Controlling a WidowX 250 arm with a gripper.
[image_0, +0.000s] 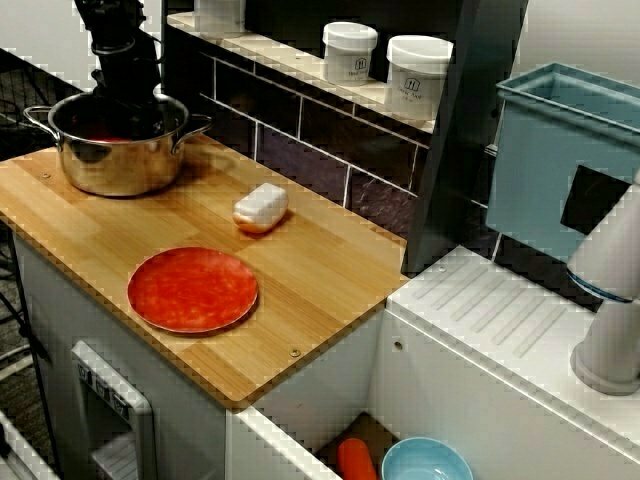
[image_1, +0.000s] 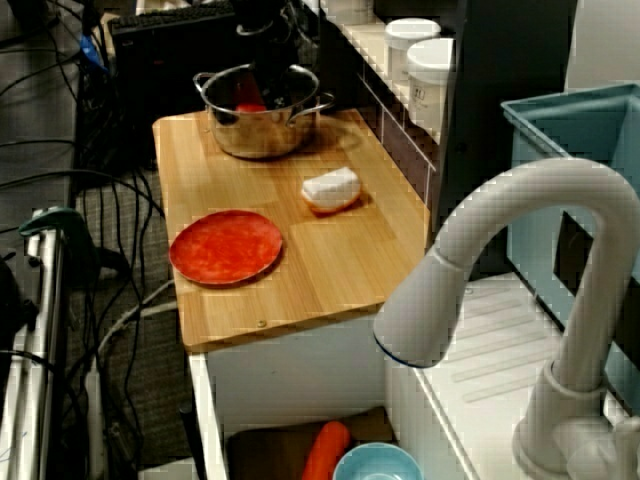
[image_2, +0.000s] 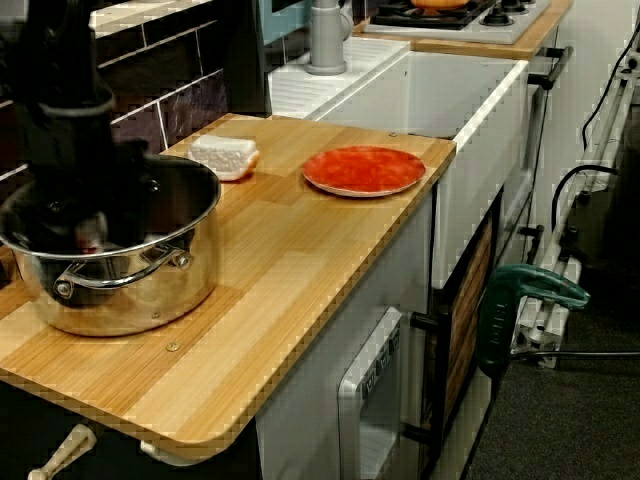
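Observation:
My black gripper (image_0: 125, 100) reaches straight down into a steel pot (image_0: 120, 160) at the far left end of the wooden counter (image_0: 320, 270). Something red (image_1: 248, 95) lies inside the pot next to the fingers. The pot wall hides the fingertips in the view from above. The view from the pot end shows the gripper (image_2: 75, 215) dark and blurred inside the pot (image_2: 120, 280), so the gap between its fingers cannot be read. A red plate (image_0: 192, 290) and a white block with an orange underside (image_0: 261, 207) lie apart from the pot on the counter.
Right of the counter is a white sink holding a blue bowl (image_0: 427, 462) and an orange carrot-like piece (image_0: 355, 460). A white faucet (image_1: 500, 260) arches over the drainboard. Two white jars (image_0: 417, 75) stand on the tiled ledge, with a blue bin (image_0: 560, 160) further right.

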